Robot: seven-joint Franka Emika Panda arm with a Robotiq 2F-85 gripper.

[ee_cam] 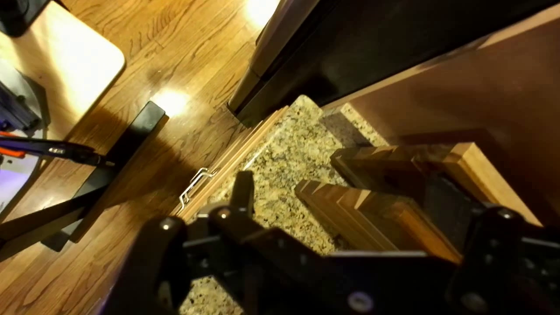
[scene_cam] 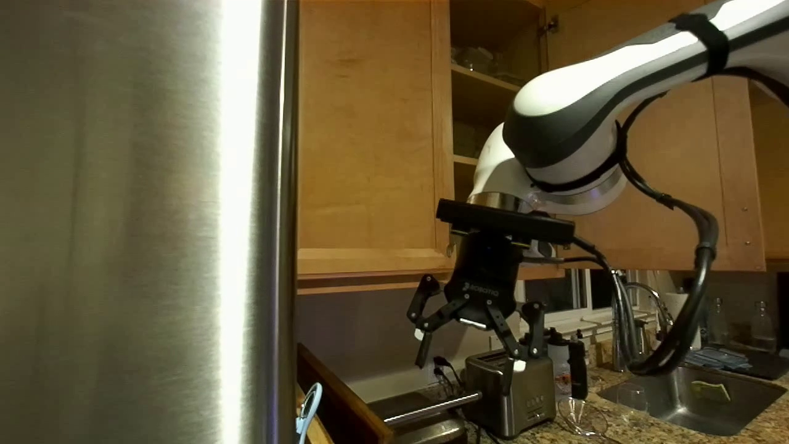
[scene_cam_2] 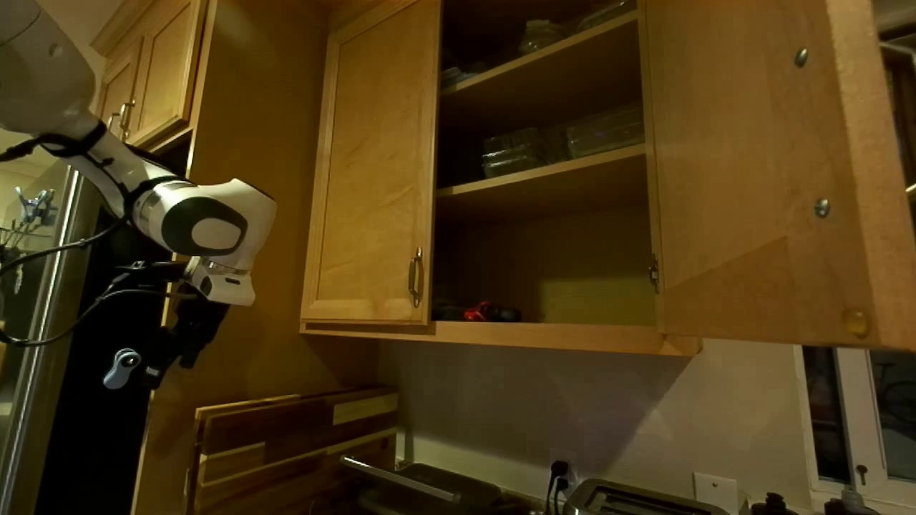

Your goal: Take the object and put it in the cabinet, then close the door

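The honey-coloured cabinet point(scene_cam_2: 544, 336) stands with its door point(scene_cam_2: 751, 179) swung wide open to the right, its inner face showing; the slim handle is hidden. On the bottom shelf lies a small red-and-dark item point(scene_cam_2: 481, 311), partly covered by the cabinet frame. A light-blue clip-like thing point(scene_cam_2: 116, 375) shows beside the steel appliance. Which of these two is the object, I cannot tell. My gripper point(scene_cam: 465, 370) points down below the cabinet, left of the opening in an exterior view. Its fingers point(ee_cam: 243, 190) are spread, with nothing between them.
The matching left door point(scene_cam_2: 372, 186) is closed. Steel appliance point(scene_cam: 142, 222) rises beside the arm. Cutting boards point(scene_cam_2: 286, 443) stand upright on the granite counter point(ee_cam: 284, 153) under the gripper. A toaster point(scene_cam: 530, 394) and sink point(scene_cam: 684, 401) lie to the right. Glass containers point(scene_cam_2: 512, 154) fill upper shelves.
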